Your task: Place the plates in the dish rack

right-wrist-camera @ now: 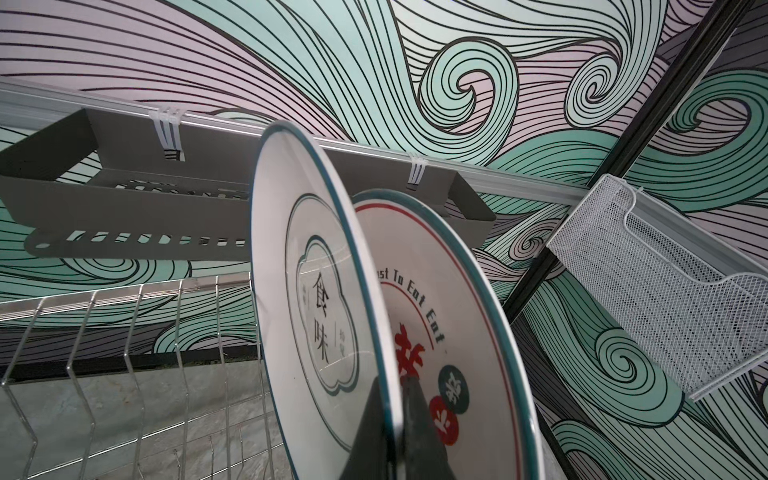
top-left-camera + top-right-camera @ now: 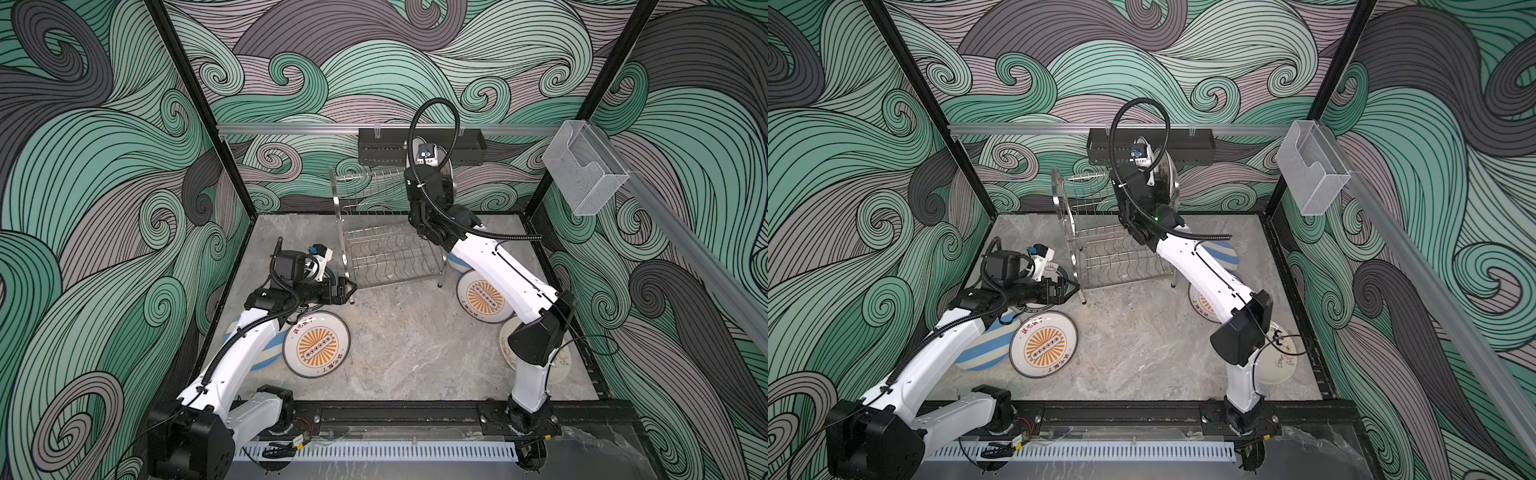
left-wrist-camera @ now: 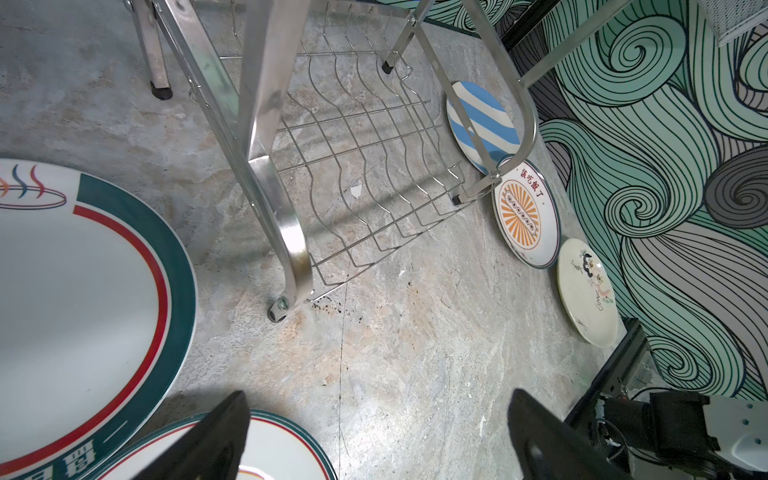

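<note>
Right pincer (image 1: 395, 380) grips the rim of an upright plate (image 1: 316, 291) at the dish rack (image 3: 266, 124) upper tier, right end. Left pincer (image 3: 378, 399) stands wide above the surface (image 3: 415, 353).

- Right gripper (image 1: 401, 380) has its two dark fingers (image 1: 368, 432) pinched on the teal rim of the front plate (image 1: 291, 249)
- Front plate stands on edge, nearly edge-on, white, with black characters inside a teal cloud outline
- Rear plate (image 1: 457, 311) stands upright just behind it, part hidden, with a red ring, "Eat Eat" lettering, a red character and round teal and red marks; its foot is out of sight
- Rack (image 1: 178, 316) wires stand beside the front plate, grey table (image 1: 124, 415) showing through them
- Black slotted tray (image 1: 124, 208) hangs by white ties from the rail (image 1: 62, 97)
- Pale mesh-look box (image 1: 665, 311) hangs further along the wave-patterned wall
</note>
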Controlling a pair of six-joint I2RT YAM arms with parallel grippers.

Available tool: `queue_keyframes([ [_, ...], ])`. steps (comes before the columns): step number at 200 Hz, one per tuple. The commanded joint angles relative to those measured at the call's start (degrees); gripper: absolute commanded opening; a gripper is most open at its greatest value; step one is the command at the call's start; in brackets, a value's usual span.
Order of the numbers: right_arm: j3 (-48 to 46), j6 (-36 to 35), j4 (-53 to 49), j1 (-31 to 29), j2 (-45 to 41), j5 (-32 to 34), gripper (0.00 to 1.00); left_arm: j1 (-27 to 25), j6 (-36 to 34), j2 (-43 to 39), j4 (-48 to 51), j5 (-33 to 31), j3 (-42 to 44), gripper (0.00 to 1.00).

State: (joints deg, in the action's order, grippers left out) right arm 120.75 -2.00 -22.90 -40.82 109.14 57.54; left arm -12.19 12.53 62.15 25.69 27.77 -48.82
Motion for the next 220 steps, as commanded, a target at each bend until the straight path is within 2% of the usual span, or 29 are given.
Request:
queue_keyframes([
  [1, -0.08, 2.00, -1.26, 1.43, -0.64, 0.34, 0.00, -0.41, -0.84, -0.55, -0.05, 1.15, 0.20, 0.99],
  [41, -0.85, 2.19, -1.49, 1.35, -1.80, -1.08, 0.00, -0.47, -0.82, -0.53, -0.08, 1.15, 0.21, 0.99],
  [47, -0.90, 2.13, -1.55, 1.31, -2.03, -1.60, 0.05, -0.41, -0.82, -0.54, -0.10, 1.12, 0.17, 0.99],
  [67, -0.95, 2.14, -2.02, 1.15, -2.50, -2.30, 0.10, -0.43, -0.87, -0.53, -0.11, 1.06, 0.16, 0.99],
  [164, -3.77, 2.00, -3.38, 0.47, -5.80, -2.52, 0.20, -0.46, -0.80, -0.71, -0.20, 1.15, 0.16, 0.99],
  [184, -4.68, 1.41, -2.86, 0.22, -6.72, -2.47, 0.27, -0.46, -0.85, -0.71, -0.15, 1.15, 0.18, 0.99],
  [220, -6.08, 0.86, -2.31, 0.04, -8.26, -2.32, 0.32, -0.45, -0.78, -0.80, -0.15, 1.15, 0.19, 0.99],
])
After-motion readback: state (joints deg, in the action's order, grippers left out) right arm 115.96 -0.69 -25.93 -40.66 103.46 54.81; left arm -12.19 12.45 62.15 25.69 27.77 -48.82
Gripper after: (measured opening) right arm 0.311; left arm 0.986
